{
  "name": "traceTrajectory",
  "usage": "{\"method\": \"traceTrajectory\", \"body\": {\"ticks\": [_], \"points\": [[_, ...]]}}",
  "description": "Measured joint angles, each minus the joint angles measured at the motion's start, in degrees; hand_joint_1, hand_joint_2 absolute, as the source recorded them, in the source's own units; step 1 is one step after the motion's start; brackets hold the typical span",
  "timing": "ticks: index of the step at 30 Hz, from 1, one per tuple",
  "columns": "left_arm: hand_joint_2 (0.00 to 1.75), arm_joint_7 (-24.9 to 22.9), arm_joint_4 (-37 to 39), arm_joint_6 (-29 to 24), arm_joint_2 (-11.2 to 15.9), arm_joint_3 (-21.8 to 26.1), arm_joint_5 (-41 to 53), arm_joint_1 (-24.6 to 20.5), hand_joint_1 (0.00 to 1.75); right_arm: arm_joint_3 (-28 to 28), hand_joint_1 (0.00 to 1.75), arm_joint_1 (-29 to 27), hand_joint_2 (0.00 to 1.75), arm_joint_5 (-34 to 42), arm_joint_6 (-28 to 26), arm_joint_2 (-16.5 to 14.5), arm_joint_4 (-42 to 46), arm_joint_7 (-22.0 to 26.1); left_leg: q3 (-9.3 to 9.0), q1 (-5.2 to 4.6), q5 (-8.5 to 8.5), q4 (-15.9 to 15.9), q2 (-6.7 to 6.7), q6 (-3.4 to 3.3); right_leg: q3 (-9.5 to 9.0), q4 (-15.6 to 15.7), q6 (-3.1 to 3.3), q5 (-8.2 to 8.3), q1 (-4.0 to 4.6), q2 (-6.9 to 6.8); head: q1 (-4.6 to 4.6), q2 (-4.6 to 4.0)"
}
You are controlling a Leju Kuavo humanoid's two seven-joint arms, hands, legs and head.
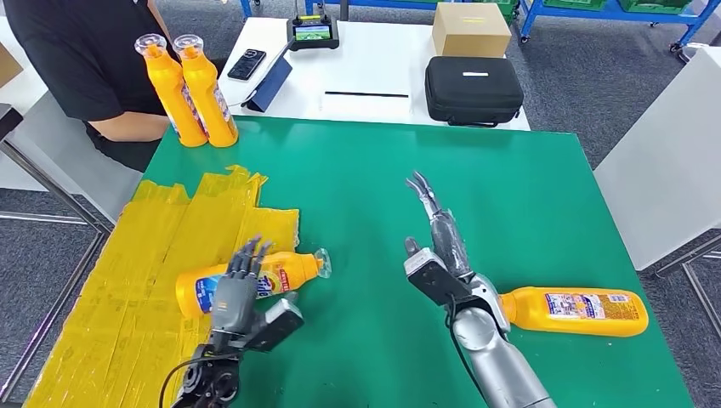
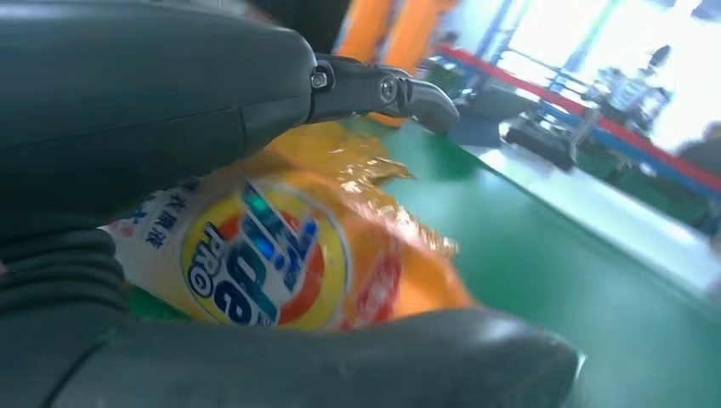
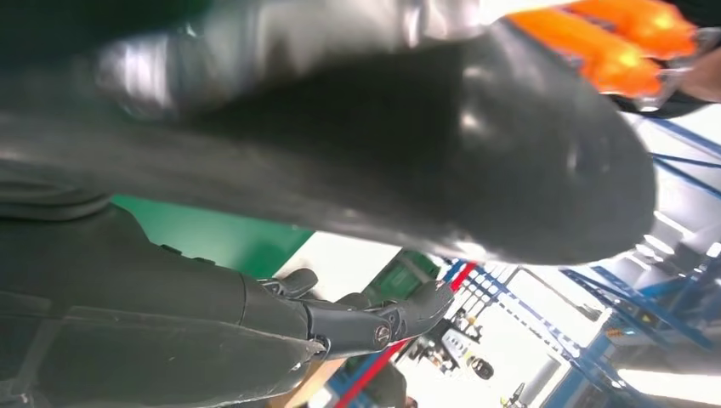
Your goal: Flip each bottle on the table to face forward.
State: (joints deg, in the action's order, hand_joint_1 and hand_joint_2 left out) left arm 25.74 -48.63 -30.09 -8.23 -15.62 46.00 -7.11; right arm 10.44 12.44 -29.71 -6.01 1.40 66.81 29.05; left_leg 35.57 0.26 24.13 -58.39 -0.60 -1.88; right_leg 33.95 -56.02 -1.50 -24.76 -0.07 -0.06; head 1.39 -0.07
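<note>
Left bottle (image 1: 255,280): lying on its side at the edge of the yellow tape patch (image 1: 127,280), logo up. Rigid smooth plastic, probably slippery and liable to roll; best gripped round the mid-body.

Left hand (image 1: 242,285): fingers laid over the bottle; left wrist view shows thumb (image 2: 340,365) and fingers (image 2: 383,89) bracketing the label (image 2: 263,263).

Right hand (image 1: 435,238): spread, holding nothing.

Right bottle (image 1: 582,310): lying beside the right forearm.

Two upright bottles (image 1: 191,89): far corner.

A workshop or lab: blue metal racks (image 1: 544,17) with green bins, grey carpet, a green-topped table (image 1: 510,195).
</note>
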Motion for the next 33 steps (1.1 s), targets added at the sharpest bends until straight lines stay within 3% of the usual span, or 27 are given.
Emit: {"method": "traceTrajectory", "body": {"ticks": [4, 8, 12, 15, 18, 20, 23, 29, 33], "points": [[0.00, 3.2, -4.7, 2.6, 0.2, 3.7, -7.6, 1.5, 0.00, -1.6, 0.00, -2.2, 1.75, -1.8, 0.8, 2.6, 3.3, -1.2, 0.06, 0.00, 0.01, 0.0, -0.02, 0.00, 0.03, 0.0, -0.01, -0.01, 0.00, -0.01, 0.00, 0.00], [0.00, 6.4, -9.3, 5.3, 0.1, 6.5, -14.7, 3.1, 0.00, -3.3, 0.00, -5.2, 1.75, -3.9, 0.9, 4.9, 7.3, -2.7, 0.06, -0.01, 0.01, 0.0, -0.07, 0.00, 0.08, 0.0, -0.01, -0.02, -0.01, -0.05, 0.01, 0.00], [0.00, 10.2, -17.8, 11.3, -0.3, 11.7, -27.4, 6.6, 0.00, -8.9, 0.00, -15.1, 1.75, -7.8, 3.6, 9.6, 17.6, -4.3, 0.19, -0.01, 0.04, 0.0, -0.44, -0.01, 0.11, 0.0, -0.06, -0.10, -0.01, -0.33, -0.01, 0.00], [0.00, 11.2, -23.8, 14.1, -0.8, 15.9, -30.7, 9.4, 0.00, -17.8, 0.00, -23.9, 1.75, -9.6, 11.1, 11.6, 26.8, -2.1, 0.29, -0.02, 0.18, 0.0, -0.56, 0.03, 0.16, 0.0, -0.17, -0.18, -0.03, -0.35, 0.01, 0.00], [0.00, 12.1, -27.8, 15.8, -1.5, 19.5, -31.6, 11.4, 0.00, -29.7, 0.00, -29.6, 1.75, -9.3, 23.2, 12.1, 35.3, 2.4, 0.29, -0.04, 0.26, 0.0, -0.56, 0.04, 0.20, 0.1, -0.19, -0.20, -0.05, -0.32, 0.02, 0.00], [0.00, 12.7, -29.2, 16.3, -2.0, 21.1, -31.8, 12.2, 0.00, -37.4, 0.00, -31.1, 1.75, -10.1, 29.7, 11.6, 39.5, 5.3, 0.28, -0.04, 0.27, 0.0, -0.55, 0.03, 0.20, 0.1, -0.19, -0.21, -0.05, -0.30, 0.01, 0.00], [0.00, 13.2, -30.3, 16.5, -2.6, 22.5, -32.1, 12.8, 0.00, -45.2, 0.00, -31.4, 1.75, -12.5, 33.9, 10.5, 43.2, 7.7, 0.24, -0.04, 0.23, 0.0, -0.54, 0.03, 0.18, 0.1, -0.18, -0.19, -0.05, -0.29, 0.02, 0.00], [0.00, 13.6, -31.7, 16.4, -3.8, 24.1, -32.5, 13.7, 0.00, -54.7, 0.00, -30.7, 1.75, -18.1, 36.1, 9.4, 44.3, 10.6, 0.19, -0.04, 0.15, 0.0, -0.54, -0.01, 0.10, 0.1, -0.18, -0.16, -0.05, -0.30, 0.01, 0.00], [0.00, 13.9, -32.0, 16.5, -4.3, 24.4, -32.8, 14.1, 0.00, -58.8, 0.00, -30.7, 1.75, -18.8, 35.1, 10.6, 42.8, 10.7, 0.20, -0.04, 0.15, 0.0, -0.54, -0.02, 0.09, 0.1, -0.18, -0.16, -0.06, -0.30, 0.01, 0.00]]}}
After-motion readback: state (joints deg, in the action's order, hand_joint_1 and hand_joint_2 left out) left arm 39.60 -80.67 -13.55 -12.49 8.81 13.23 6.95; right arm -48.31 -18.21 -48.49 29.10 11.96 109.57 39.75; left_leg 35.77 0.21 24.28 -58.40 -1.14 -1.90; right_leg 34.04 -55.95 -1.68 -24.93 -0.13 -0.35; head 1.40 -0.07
